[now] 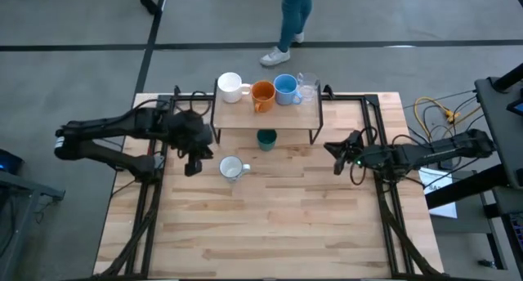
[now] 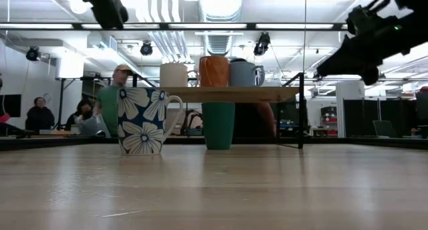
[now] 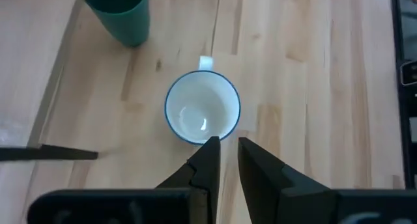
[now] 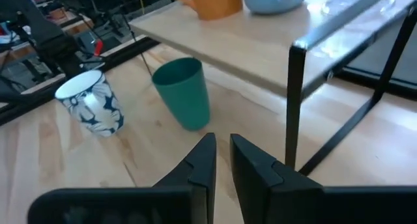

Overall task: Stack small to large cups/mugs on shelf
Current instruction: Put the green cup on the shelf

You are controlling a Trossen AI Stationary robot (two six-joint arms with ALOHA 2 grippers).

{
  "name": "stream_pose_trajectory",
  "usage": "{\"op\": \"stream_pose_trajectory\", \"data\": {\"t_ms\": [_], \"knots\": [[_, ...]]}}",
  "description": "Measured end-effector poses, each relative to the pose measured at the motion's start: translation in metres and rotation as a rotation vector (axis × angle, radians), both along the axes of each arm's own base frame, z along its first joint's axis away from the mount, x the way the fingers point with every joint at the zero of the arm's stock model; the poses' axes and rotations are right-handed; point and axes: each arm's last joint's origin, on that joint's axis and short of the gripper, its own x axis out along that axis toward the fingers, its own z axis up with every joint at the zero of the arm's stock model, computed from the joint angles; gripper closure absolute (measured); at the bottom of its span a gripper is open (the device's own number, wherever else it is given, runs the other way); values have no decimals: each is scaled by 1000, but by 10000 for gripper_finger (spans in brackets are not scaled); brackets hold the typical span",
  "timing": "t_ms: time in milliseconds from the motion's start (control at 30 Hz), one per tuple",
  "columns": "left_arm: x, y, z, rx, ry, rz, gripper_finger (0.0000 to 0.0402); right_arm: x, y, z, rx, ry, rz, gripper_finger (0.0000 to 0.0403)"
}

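Observation:
The shelf [image 1: 265, 115] carries a white mug [image 1: 230, 87], an orange mug [image 1: 262, 95], a light blue mug [image 1: 285, 88] and a clear glass [image 1: 308, 89] in a row. A dark green cup [image 1: 266, 139] stands upright on the table at the shelf's near edge. A white mug with a dark flower pattern [image 1: 232, 168] stands upright on the table. My left gripper [image 1: 193, 163] hangs shut in the air just left of the patterned mug [image 3: 202, 107]. My right gripper [image 1: 335, 155], also shut, is raised to the right of the shelf, pointing at the green cup [image 4: 184, 94].
Black frame rails [image 1: 155, 191] run along the table's left and right sides. The shelf's thin black leg [image 4: 293, 100] stands close in front of my right gripper. Bare wood stretches over the table's near half. People are in the room beyond the far edge [image 2: 114, 89].

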Motion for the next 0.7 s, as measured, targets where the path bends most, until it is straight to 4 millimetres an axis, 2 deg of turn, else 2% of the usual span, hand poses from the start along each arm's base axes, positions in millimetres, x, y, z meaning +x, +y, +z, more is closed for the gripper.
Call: {"op": "stream_pose_trajectory", "data": {"t_ms": [200, 367, 533, 700], "knots": [[-16, -4, -11, 14, -1, 28, 362, 17, -6, 13, 52, 27, 33, 362], [-23, -5, -36, -18, 34, 60, 362, 35, -13, 22, 59, 69, 10, 362], [-27, -7, -59, -86, -66, 84, 362, 51, -18, 32, 55, 90, -4, 362], [-34, -12, -62, -115, -133, 86, 362, 63, -18, 40, 19, 111, 8, 362]]}}
